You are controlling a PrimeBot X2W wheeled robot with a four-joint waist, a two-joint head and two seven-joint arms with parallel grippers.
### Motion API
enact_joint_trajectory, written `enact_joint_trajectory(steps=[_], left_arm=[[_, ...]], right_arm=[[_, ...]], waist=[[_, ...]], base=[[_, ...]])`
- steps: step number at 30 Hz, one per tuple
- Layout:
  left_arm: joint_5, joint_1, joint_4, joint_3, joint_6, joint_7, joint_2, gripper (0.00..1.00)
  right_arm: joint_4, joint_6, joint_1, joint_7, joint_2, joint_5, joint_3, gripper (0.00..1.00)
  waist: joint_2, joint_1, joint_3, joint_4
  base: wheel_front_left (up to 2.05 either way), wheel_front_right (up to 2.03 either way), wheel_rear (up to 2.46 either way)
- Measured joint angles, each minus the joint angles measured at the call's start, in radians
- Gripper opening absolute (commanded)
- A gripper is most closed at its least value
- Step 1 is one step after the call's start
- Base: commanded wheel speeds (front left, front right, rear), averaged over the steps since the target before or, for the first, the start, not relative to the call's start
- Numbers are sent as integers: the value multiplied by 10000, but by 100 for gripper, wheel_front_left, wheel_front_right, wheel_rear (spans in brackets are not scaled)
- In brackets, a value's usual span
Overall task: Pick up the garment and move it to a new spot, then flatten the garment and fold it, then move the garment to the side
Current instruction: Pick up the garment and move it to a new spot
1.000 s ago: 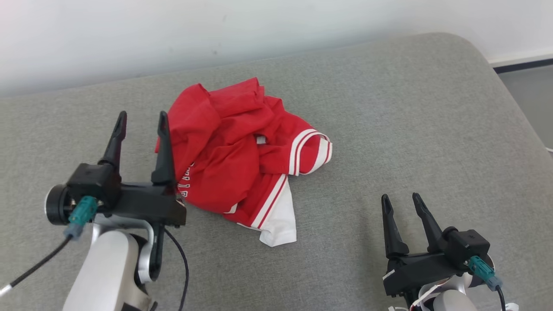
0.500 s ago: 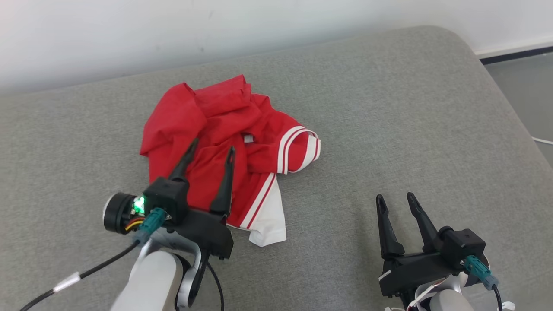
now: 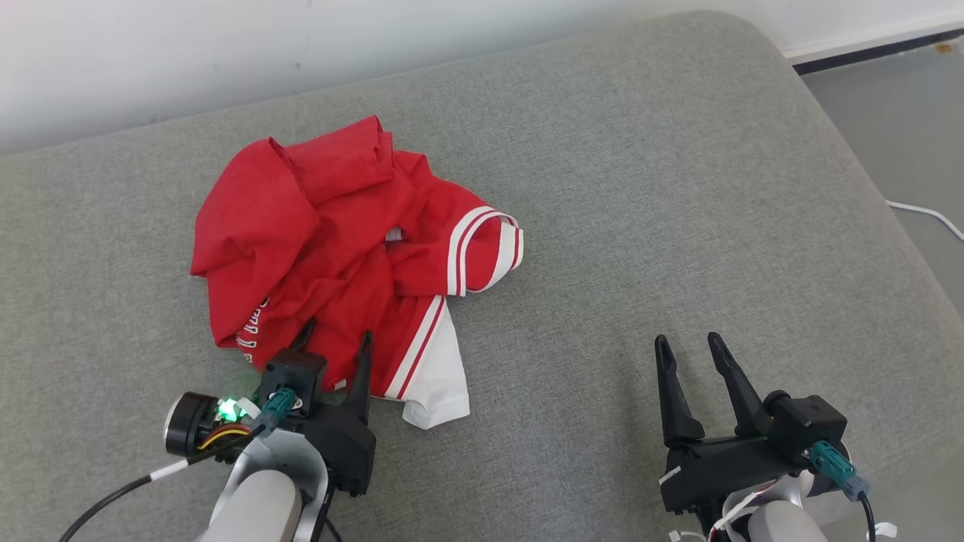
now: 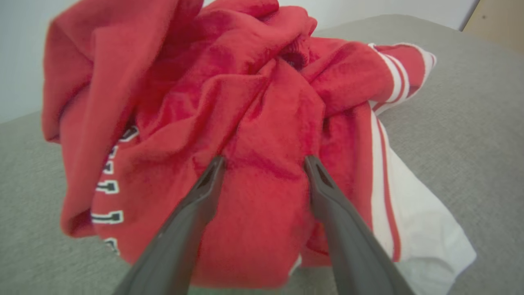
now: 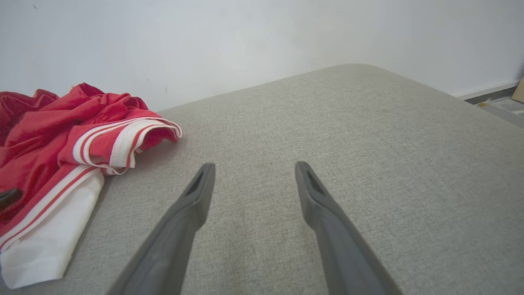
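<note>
The garment (image 3: 331, 256) is a crumpled red shirt with white stripes and a white panel, lying in a heap on the grey cushion (image 3: 640, 196). My left gripper (image 3: 335, 337) is open at the heap's near edge, its two fingers over the red cloth. In the left wrist view the garment (image 4: 245, 123) sits between and beyond the spread fingers, left gripper (image 4: 264, 159). My right gripper (image 3: 685, 342) stands open over bare cushion to the right, well apart from the garment (image 5: 61, 135); right gripper (image 5: 254, 166) holds nothing.
The cushion's rounded right edge (image 3: 851, 150) drops to a grey floor (image 3: 904, 128) with a white cable (image 3: 926, 214). A white wall (image 3: 226, 45) runs behind the cushion. Bare cushion lies right of the garment.
The head camera has swung, shifting the whole picture left. My left gripper has come from the garment's left side round to its near edge, still open. The right gripper has stayed put.
</note>
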Motion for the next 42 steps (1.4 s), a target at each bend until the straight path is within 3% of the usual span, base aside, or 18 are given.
enact_joint_trajectory(steps=[3,4,5,11,18,29,42], left_arm=[[67,-139,481,-44,75,33,31,98],[71,-188,644,-71,104,79,33,27],[67,-211,794,-73,102,98,27,0],[-19,-592,1294,-96,-61,-286,-90,0],[-217,-1693,355,-136,-604,-679,-226,0],[-412,-4741,-1133,54,-1227,428,42,0],[-1206,-7554,-945,846,-1480,823,111,0]], right_arm=[[40,0,-18,-10,0,0,-4,100],[42,0,-25,-10,0,0,-4,100],[44,0,-32,-10,0,0,-4,100],[48,0,-35,-13,0,-8,-52,100],[81,0,74,-35,0,-46,-144,100],[215,0,285,-36,2,221,148,100],[403,0,656,-36,2,280,159,100]], waist=[[0,0,6,-26],[0,0,0,-25],[0,0,-11,-22],[0,0,-125,30],[0,0,-482,193],[0,0,-1207,321],[0,-1,-1791,5]], base=[[0,0,0],[0,0,0],[0,0,0],[0,0,0],[0,0,0],[0,0,0],[0,0,0]])
